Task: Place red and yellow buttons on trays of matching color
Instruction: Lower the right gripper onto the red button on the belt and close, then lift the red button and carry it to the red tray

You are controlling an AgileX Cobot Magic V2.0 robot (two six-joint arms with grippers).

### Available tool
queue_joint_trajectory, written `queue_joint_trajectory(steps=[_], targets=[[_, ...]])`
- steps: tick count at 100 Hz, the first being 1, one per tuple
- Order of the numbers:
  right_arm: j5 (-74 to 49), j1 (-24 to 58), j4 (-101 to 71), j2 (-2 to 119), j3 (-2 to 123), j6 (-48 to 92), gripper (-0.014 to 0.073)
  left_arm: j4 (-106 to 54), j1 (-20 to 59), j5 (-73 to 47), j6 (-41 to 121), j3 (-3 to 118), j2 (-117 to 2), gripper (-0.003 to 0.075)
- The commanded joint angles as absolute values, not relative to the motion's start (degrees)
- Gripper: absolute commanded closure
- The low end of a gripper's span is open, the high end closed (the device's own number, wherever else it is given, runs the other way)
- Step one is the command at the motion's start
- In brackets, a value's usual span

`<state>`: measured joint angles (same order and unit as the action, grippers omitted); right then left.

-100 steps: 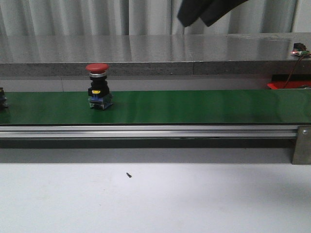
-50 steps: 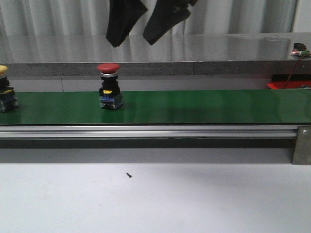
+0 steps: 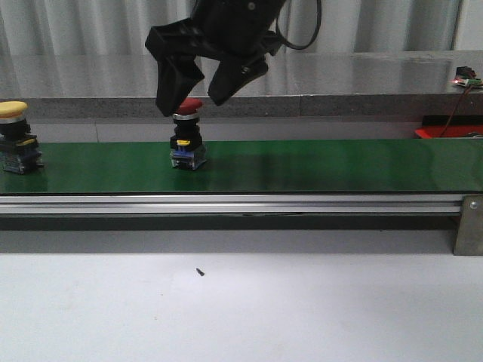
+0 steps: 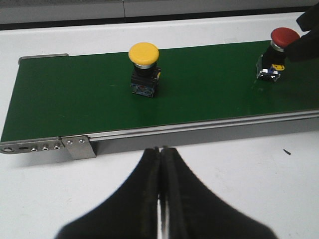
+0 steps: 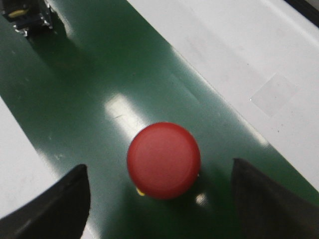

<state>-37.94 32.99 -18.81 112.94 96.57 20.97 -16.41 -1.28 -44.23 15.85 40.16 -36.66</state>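
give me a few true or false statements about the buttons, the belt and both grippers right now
1. The red button stands upright on the green belt. True.
2. The right gripper is shut on the red button. False: its fingers are spread open on either side of the cap, not touching it.
3. The left gripper is shut and holds nothing. True.
4. The yellow button lies tipped over on the white table. False: it stands upright on the belt.
5. A sliver of red tray shows at the far right. True.
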Motion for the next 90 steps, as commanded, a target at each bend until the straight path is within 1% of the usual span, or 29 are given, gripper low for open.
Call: queue_joint_trajectory(steps=[1, 16, 22, 29, 48, 53, 58, 73, 90], targets=[[-33.6, 32.8, -19.3, 110.2, 98.6, 21.5, 0.0013, -17.8, -0.9, -40.3, 15.4, 41.8, -36.5, 0.074], [-31.9, 32.7, -19.0, 110.8, 98.6, 21.5, 0.0013, -17.8, -0.9, -40.3, 15.4, 41.8, -36.5, 0.074], [-31.8, 32.7, -19.0, 110.8, 98.6, 21.5, 0.0027, -17.8, -0.9, -40.3, 15.4, 41.8, -36.5, 0.074], [-32.1, 32.7, -18.9, 110.8, 98.6, 21.5, 0.0089, -17.8, -0.9, -40.3, 15.4, 41.8, -36.5, 0.074], [-32.7, 32.7, -18.6, 110.8, 98.6, 21.5, 0.0349, -17.8, -0.9, -40.3, 15.4, 41.8, -36.5, 0.074], [-32.7, 32.7, -18.3, 110.8, 98.6, 21.5, 0.0396, -17.8, -0.9, -40.3, 15.4, 41.8, -36.5, 0.074], [-32.5, 32.7, -18.1, 110.8, 98.6, 21.5, 0.0426, -17.8, -0.9, -40.3, 15.4, 41.8, -36.5, 0.074], [-32.2, 32.6, -18.1, 110.0, 98.6, 21.5, 0.043, -17.8, -0.9, -40.3, 15.4, 41.8, -36.5, 0.074], [-32.8, 30.9, -18.1, 105.8, 98.6, 21.5, 0.043, -17.8, -0.9, -40.3, 15.4, 41.8, -36.5, 0.074]])
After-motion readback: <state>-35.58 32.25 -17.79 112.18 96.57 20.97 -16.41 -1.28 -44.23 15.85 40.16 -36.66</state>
